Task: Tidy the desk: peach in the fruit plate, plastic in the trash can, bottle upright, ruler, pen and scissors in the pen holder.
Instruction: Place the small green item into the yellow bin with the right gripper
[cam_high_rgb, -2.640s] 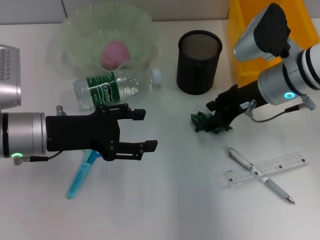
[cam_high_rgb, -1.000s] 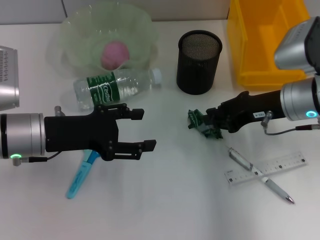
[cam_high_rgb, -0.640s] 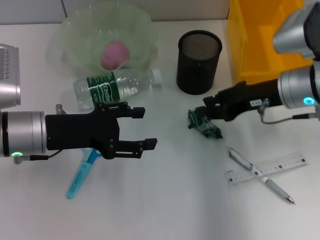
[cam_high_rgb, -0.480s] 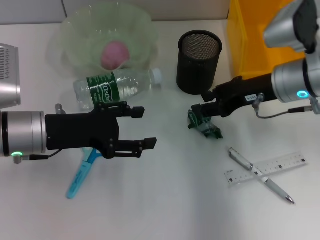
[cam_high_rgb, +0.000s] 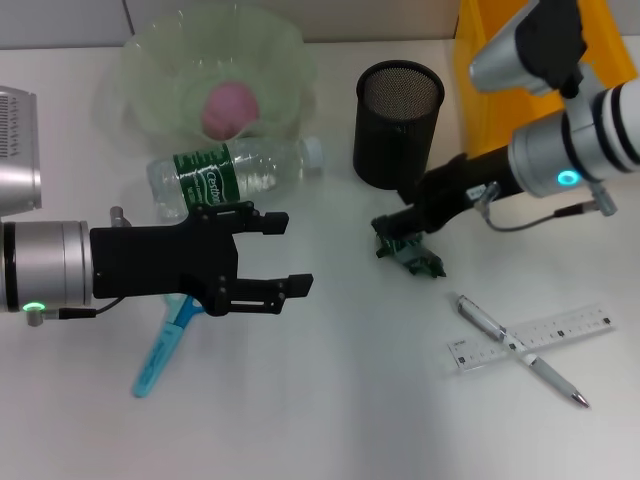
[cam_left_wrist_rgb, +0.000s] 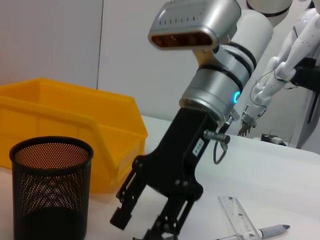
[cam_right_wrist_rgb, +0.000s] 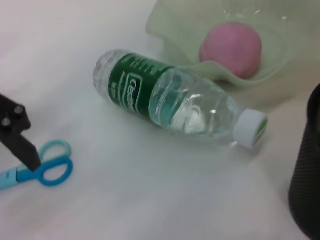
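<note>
Right gripper on the plastic scrap, bin behind it

Now the right gripper (cam_high_rgb: 400, 228) sits low on the crumpled green plastic scrap (cam_high_rgb: 410, 254), which lies on the desk right at its tip. From the head view the jaws look mostly open over the scrap's near edge, though I judge that more than see it. Just beside the gripper, toward the back, stands the black mesh pen holder (cam_high_rgb: 397, 123). Further behind the right arm is the yellow bin (cam_high_rgb: 478, 75), the likely trash can. So the move ahead turns on lifting the scrap and carrying it back past the holder; the right arm is clearly the nearer one. Out beyond the gripper's front, the pen (cam_high_rgb: 520, 351) and ruler (cam_high_rgb: 535, 337) lie crossed. The left gripper (cam_high_rgb: 268, 253) hovers well apart, jaws spread and empty, over the blue scissors (cam_high_rgb: 162, 345). Beyond it the water bottle (cam_high_rgb: 235, 173) lies on its side, cap toward the holder. Farthest, the peach (cam_high_rgb: 231, 108) already rests in the fruit plate (cam_high_rgb: 285, 45).
</note>
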